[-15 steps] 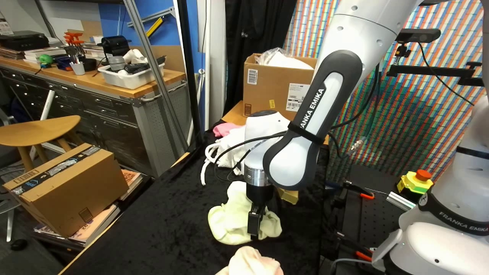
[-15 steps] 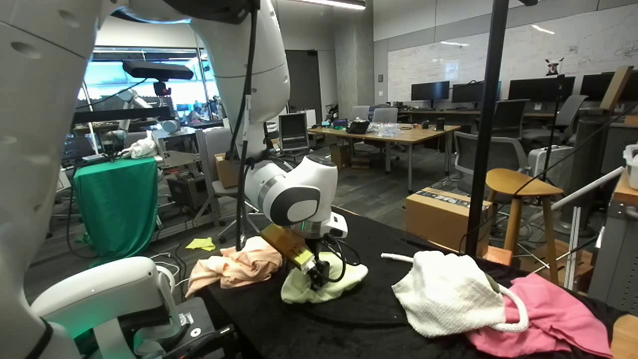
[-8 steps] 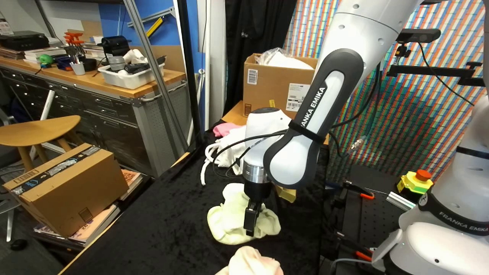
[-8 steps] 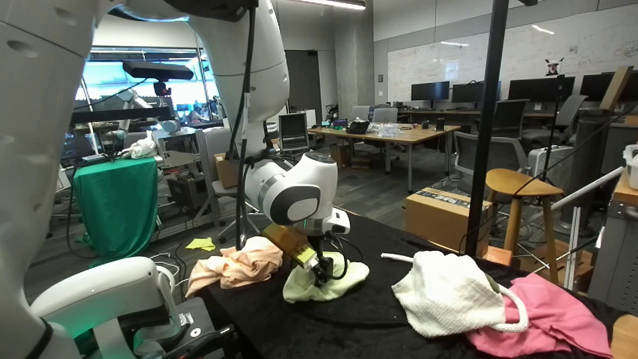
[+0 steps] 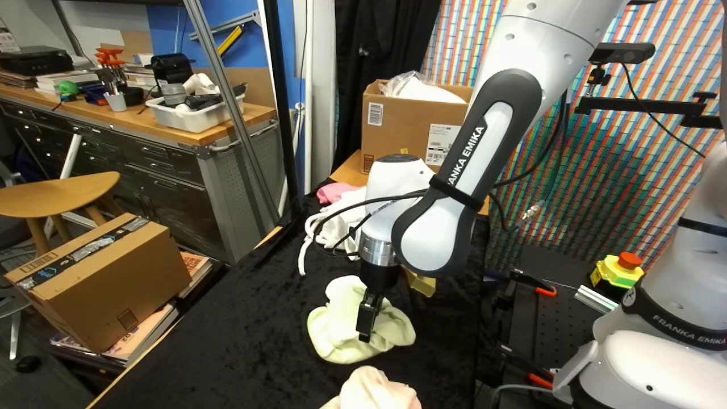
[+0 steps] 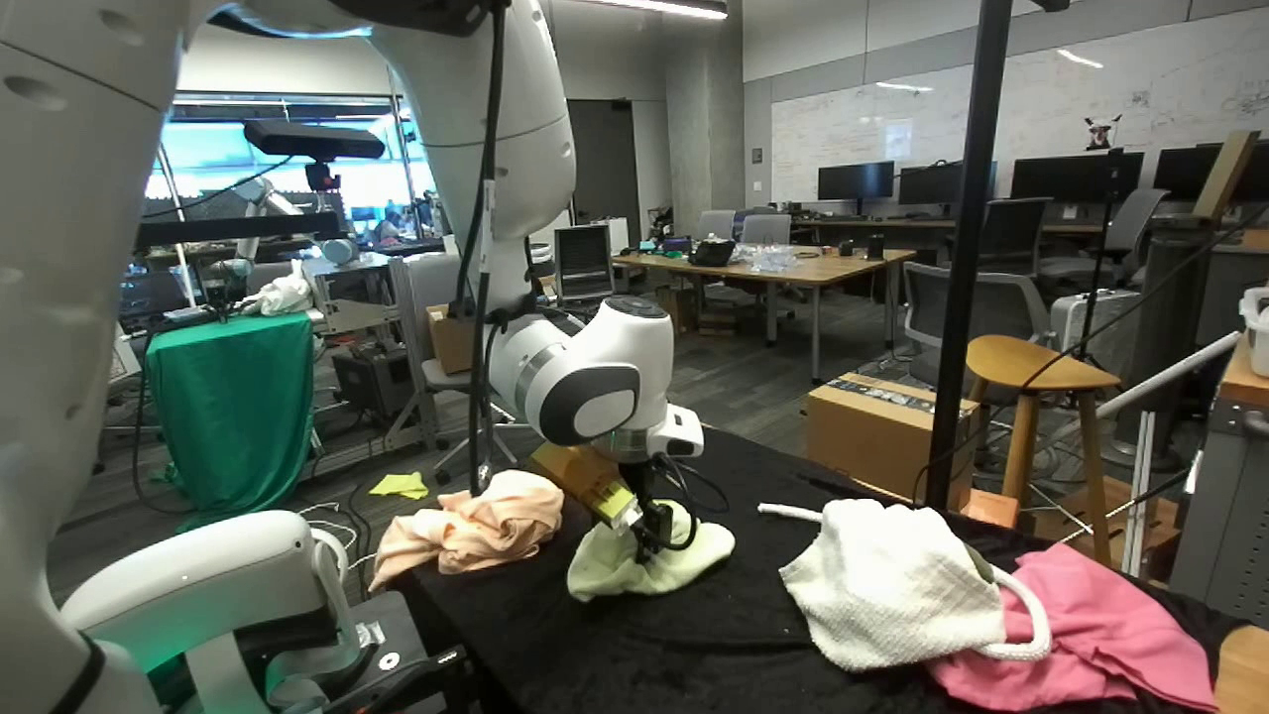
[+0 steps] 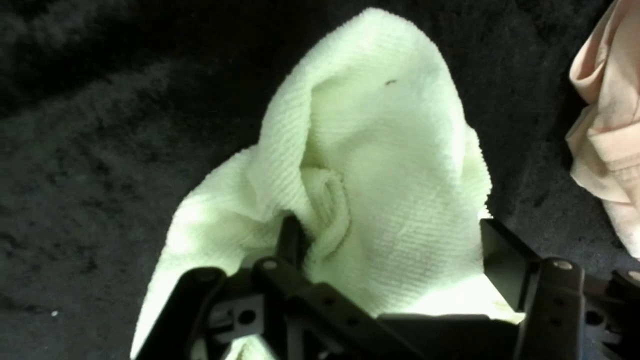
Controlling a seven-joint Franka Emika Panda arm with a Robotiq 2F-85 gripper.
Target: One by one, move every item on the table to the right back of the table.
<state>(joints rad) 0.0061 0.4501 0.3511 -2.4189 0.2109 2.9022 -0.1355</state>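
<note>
Cloth, green, partly between fingers of claw.

The jaws point down at the pale-green cloth.

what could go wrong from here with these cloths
The gripper, open over the crumpled green cloth, might pinch only a shallow fold, which could slip.
The peach cloth seems to hang past the edge of the table; a bump could drop it.
The white cloth appears to lie partly on the pink cloth; moving either may drag the other.
</note>
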